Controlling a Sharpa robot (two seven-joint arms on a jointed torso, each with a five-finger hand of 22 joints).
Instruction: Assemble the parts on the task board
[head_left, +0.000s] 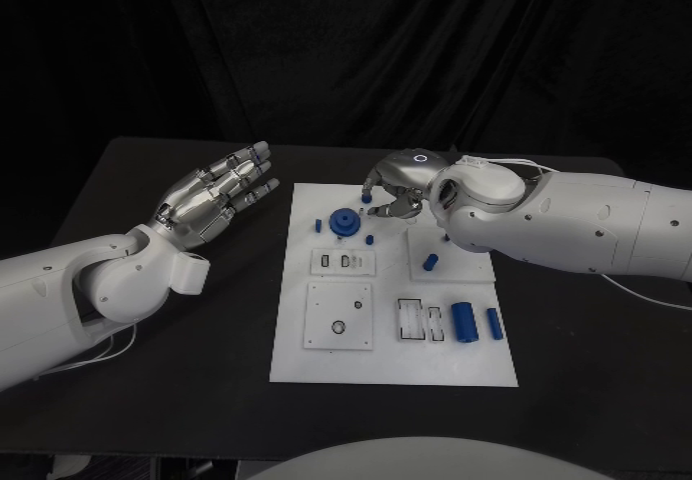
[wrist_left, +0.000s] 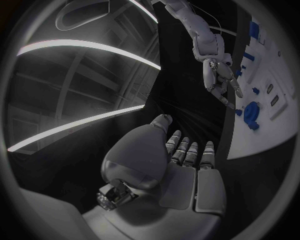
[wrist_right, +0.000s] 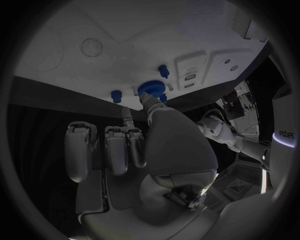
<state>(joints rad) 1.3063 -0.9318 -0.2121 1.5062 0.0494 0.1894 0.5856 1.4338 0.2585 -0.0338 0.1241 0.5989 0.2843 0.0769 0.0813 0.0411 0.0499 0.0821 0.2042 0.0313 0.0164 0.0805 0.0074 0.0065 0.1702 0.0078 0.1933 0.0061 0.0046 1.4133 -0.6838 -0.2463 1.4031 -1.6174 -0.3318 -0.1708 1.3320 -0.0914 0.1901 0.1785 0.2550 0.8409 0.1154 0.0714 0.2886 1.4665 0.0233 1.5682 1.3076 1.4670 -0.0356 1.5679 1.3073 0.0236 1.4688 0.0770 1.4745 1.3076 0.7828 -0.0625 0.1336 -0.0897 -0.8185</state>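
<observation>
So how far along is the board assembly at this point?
Early, by the look of it. One blue gear sits on the task board, with small blue pegs beside it. The right hand hovers over the board's far edge near the gear; whether it holds anything I cannot tell. The left hand is open off the board. Two blue cylinders and a smaller piece lie loose.

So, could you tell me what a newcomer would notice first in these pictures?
Probably the right hand hanging over the far end of the white task board, fingers near the blue gear. Next, the left hand, open and raised over the black table beside the board.
</observation>
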